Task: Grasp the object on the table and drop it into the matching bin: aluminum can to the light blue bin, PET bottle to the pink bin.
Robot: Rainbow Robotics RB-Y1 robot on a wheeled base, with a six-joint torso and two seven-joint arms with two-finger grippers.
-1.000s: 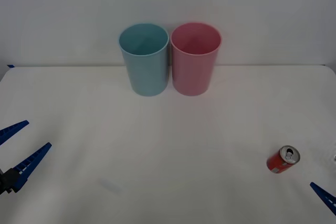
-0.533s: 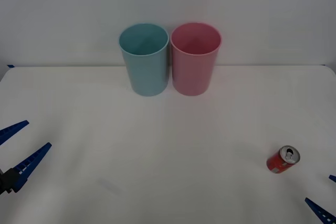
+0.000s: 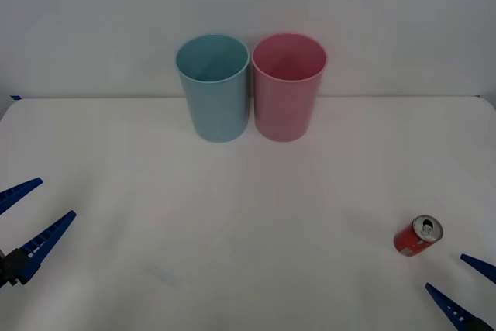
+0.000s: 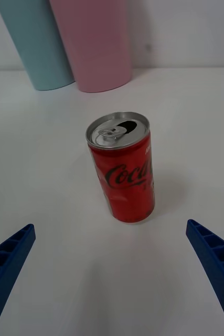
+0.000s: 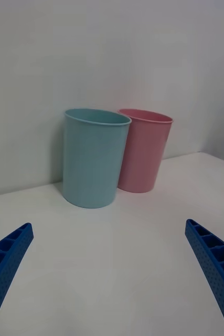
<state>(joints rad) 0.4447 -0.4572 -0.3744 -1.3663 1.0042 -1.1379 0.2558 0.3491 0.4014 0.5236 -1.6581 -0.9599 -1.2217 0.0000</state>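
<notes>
The right gripper [image 3: 463, 288] has advanced toward the aluminum can [image 3: 417, 236] – fingers wide open, holding nothing – so grasping comes next; the can stands upright on the table [image 3: 248, 215], near its right edge

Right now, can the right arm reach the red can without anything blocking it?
Probably yes. The right claw is open, near the table's front right corner, just short of the upright red can. Only bare tabletop lies between them, and both bins stand far behind.
</notes>
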